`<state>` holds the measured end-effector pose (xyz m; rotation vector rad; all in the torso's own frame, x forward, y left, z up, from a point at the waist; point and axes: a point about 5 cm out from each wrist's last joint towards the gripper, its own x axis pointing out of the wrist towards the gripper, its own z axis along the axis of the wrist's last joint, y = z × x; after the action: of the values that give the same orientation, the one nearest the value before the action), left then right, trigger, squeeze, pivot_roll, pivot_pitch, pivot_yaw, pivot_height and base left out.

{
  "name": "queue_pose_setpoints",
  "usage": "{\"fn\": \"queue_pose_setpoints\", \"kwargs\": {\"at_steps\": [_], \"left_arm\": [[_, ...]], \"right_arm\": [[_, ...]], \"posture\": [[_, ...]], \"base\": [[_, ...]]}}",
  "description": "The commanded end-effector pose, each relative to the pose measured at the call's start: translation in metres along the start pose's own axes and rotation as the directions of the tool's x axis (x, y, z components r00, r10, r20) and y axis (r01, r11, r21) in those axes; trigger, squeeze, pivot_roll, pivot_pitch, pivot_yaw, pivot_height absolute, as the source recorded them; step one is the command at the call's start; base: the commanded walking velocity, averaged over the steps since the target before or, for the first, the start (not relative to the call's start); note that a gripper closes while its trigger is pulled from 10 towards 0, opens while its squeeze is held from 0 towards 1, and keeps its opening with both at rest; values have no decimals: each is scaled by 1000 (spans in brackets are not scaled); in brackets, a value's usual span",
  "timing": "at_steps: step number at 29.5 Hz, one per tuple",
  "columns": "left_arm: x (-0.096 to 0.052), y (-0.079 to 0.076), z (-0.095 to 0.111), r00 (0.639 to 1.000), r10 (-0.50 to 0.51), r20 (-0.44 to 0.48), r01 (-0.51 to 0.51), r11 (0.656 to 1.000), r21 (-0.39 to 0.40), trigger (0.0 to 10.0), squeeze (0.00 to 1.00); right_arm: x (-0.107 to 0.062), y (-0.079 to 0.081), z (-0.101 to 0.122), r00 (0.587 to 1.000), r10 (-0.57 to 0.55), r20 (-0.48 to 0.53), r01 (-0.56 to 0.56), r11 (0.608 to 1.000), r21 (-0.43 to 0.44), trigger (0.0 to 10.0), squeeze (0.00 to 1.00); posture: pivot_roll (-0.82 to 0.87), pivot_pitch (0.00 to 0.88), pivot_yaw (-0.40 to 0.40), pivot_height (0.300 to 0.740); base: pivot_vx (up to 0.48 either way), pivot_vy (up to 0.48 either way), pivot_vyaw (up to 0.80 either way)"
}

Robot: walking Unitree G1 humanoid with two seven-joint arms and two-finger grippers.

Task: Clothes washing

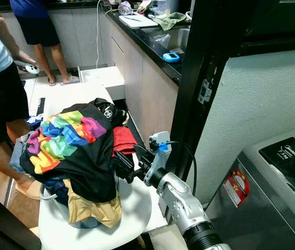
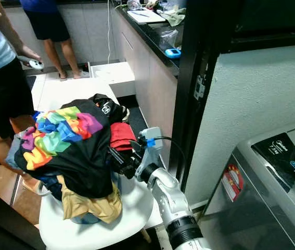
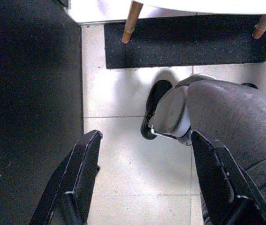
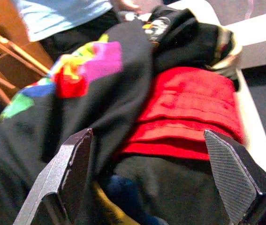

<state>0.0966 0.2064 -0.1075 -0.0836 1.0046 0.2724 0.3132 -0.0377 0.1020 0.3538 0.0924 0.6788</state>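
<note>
Laundry is lying heaped on the white table (image 1: 137, 208), left of the washing machine (image 1: 272, 192). Right gripper (image 1: 122, 165) is reaching in, fingers spread and empty, facing the rainbow-print black shirt (image 1: 72, 151) and red garment (image 4: 189, 117); pinching one layer deep should avoid dragging the pile.

We get pretty even indoor daylight up top, brightest on the pale floor (image 1: 59, 96) far left, and the head views are sharp enough. The black pillar (image 1: 199, 78) reads as a flat dark mass. Our right wrist shot is soft and smeary, the rainbow shirt (image 4: 90, 70) blurred up close. In the left wrist shot the tile (image 3: 128, 154) glares white while one side drops into near-black shadow.
</note>
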Motion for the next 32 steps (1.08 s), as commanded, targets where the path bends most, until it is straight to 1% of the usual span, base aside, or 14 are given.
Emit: {"fn": "queue_pose_setpoints", "kwargs": {"at_steps": [1,3,4,6,8,9,11,12,14,17,23,27,29,32], "left_arm": [[-1,0,-3,1000,-10,-8,10,1000,18,10000,0],[-1,0,-3,1000,-8,-5,8,1000,18,10000,0],[-1,0,-3,1000,-8,-5,8,1000,18,10000,0],[-1,1,-2,1000,-6,0,6,1000,15,10000,0],[-1,1,-1,1000,-2,3,2,1000,14,10000,0],[-1,1,-1,1000,-2,3,2,1000,14,10000,0],[0,0,1,1000,0,5,0,1000,15,10000,0],[0,0,1,1000,0,5,0,1000,15,10000,0],[1,0,3,1000,1,9,-1,1000,14,10000,0],[2,0,7,1000,4,17,-4,1000,12,10000,0],[3,0,10,1000,5,21,-6,1000,13,10000,0],[4,0,12,1000,8,24,-9,1000,18,10000,0],[4,0,13,1000,10,27,-11,1000,19,10000,0],[4,0,14,1000,10,27,-11,1000,19,10000,0]], "right_arm": [[29,37,21,992,70,104,-73,997,31,10000,0],[34,36,36,987,48,155,-46,999,-20,10000,0],[34,36,36,987,48,155,-46,999,-20,10000,0],[42,38,56,976,33,215,-11,995,-102,10000,0],[49,38,72,966,29,256,12,988,-154,10000,0],[49,38,72,966,29,256,12,988,-154,10000,0],[53,37,85,955,41,293,8,987,-163,10000,0],[53,37,85,955,41,293,8,987,-163,10000,0],[56,39,94,950,85,302,-24,980,-198,10000,0],[59,48,101,941,134,312,-54,966,-255,10000,0],[61,55,98,938,162,306,-70,954,-291,10000,0],[61,63,88,939,206,276,-120,947,-298,10000,0],[59,69,77,939,243,242,-162,937,-310,10000,0],[58,72,69,941,260,215,-184,930,-319,10000,0]], "posture": [[182,7,-27,740],[183,10,-26,740],[183,10,-26,740],[187,10,-26,740],[192,4,-29,740],[192,4,-29,740],[194,0,-31,740],[194,0,-31,740],[197,0,-33,740],[201,0,-37,740],[201,0,-37,740],[201,0,-36,740],[200,0,-36,740],[199,0,-36,740]], "base": [[0,0,0],[0,0,0],[0,0,0],[0,0,0],[0,0,0],[0,0,0],[0,0,0],[0,0,0],[0,0,0],[0,0,800],[0,0,800],[0,0,800],[0,0,800],[0,0,800]]}}
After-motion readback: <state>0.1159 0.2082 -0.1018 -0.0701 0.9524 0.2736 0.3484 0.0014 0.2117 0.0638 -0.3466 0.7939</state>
